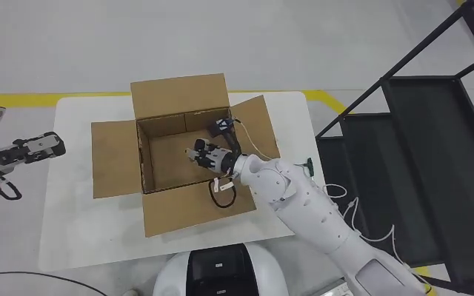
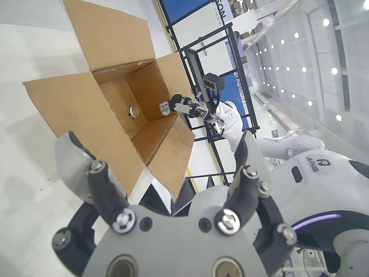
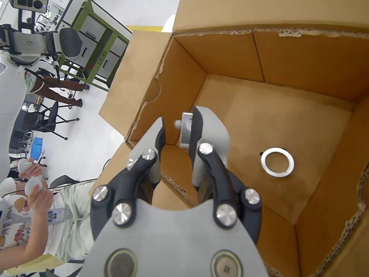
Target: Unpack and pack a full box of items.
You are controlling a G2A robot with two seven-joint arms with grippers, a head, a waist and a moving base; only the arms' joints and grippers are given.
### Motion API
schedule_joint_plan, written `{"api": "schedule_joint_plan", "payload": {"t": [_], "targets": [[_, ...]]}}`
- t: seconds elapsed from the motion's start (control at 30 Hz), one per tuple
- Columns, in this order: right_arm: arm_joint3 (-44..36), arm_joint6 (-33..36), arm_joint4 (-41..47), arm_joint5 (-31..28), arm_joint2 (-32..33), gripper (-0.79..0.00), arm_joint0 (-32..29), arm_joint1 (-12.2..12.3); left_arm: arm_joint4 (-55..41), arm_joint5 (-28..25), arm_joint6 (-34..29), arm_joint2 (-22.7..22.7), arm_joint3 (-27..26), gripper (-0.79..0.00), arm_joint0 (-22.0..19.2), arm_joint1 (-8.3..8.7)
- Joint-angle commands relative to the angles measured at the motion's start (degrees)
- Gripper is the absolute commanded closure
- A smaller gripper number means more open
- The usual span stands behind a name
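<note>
An open cardboard box (image 1: 178, 96) stands on the white table (image 1: 81, 222) with all its flaps folded out. On its floor lies a silver metal ring (image 3: 277, 162), which I also see as the ring (image 2: 133, 111) from the far side. My right gripper (image 3: 178, 121) hangs above the box's open top, opening to let go of a small silver metal block (image 3: 186, 131). From above, the right gripper (image 1: 200, 154) sits near the box's middle. My left gripper (image 2: 160, 151) is open with nothing between its fingers, and this left gripper (image 1: 35, 148) stays off the table's left edge, well away from the box.
Black metal stairs (image 1: 415, 140) rise close to the table's right side. A black cable loop (image 1: 222, 196) from the right arm hangs over the box's near flap. Bare table runs to the left of the box and in front of it.
</note>
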Motion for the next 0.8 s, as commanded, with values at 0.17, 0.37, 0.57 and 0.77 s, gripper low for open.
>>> {"api": "schedule_joint_plan", "payload": {"t": [0.17,0.37,0.57,0.77], "targets": [[-3.5,4.1,2.7,-5.6,3.8,-0.785,-4.4,1.3,0.0,0.0,0.0,0.0,0.0,-0.785,0.0,0.00],[-13.3,10.9,10.8,-13.4,14.9,-0.785,-14.2,4.1,0.0,0.0,0.0,0.0,0.0,-0.785,0.0,0.00],[-21.7,14.3,18.3,-18.9,30.1,-0.785,-25.0,6.6,0.0,0.0,0.0,0.0,0.0,-0.785,0.0,0.00],[-21.9,10.2,17.8,-20.4,42.6,-0.785,-32.4,7.7,0.0,0.0,0.0,0.0,0.0,-0.785,0.0,0.00]]}}
